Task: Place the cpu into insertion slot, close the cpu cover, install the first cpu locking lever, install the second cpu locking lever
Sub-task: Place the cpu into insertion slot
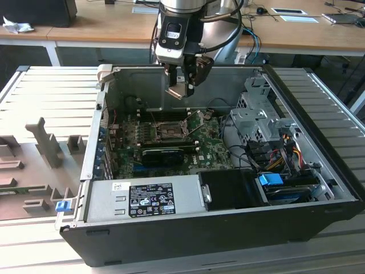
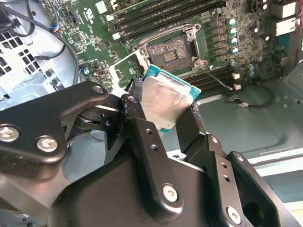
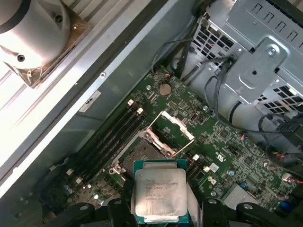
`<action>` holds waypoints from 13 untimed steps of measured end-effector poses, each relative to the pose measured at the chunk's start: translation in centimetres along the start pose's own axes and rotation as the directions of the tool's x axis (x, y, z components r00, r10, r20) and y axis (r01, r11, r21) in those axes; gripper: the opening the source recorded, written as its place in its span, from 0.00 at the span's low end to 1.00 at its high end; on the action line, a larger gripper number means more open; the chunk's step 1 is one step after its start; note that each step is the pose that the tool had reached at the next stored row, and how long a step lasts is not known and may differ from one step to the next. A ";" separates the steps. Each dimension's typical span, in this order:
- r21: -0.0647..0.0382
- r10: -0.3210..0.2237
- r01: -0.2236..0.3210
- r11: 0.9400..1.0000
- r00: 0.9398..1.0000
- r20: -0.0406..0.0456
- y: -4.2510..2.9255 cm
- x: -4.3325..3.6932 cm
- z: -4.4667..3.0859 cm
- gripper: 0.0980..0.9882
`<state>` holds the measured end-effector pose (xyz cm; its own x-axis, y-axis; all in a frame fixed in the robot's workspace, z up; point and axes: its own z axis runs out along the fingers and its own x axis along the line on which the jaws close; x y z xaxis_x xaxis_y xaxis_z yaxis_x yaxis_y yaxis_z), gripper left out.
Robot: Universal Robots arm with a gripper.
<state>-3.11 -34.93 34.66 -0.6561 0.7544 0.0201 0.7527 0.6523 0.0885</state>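
Over the board (image 3: 222, 142), the gripper (image 2: 165, 108) grips the cpu (image 3: 159, 194) by two edges, and the bare slot (image 3: 142, 155) (cover (image 3: 174, 128) swung open) lies below, a touch offset.

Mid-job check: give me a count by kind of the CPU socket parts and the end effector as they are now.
cpu: 1, gripped in the end effector
insertion slot: 1, empty
cpu cover: 1, swung open
end effector: 1
Total: 4

Silver-grey arm (image 1: 179, 5), black linkage jaws, silver screws (image 2: 170, 192)
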 end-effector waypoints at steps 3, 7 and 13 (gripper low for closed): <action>0.000 0.001 -0.001 1.000 1.000 0.000 -0.02 0.00 0.24 0.48; 0.000 0.002 -0.002 1.000 1.000 0.000 -0.05 -0.01 0.57 0.48; 0.000 0.017 -0.017 1.000 1.000 0.002 -0.07 -0.01 0.76 0.48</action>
<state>-3.12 -34.93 33.90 -0.6432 0.7655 0.0193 0.7638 0.6395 0.0879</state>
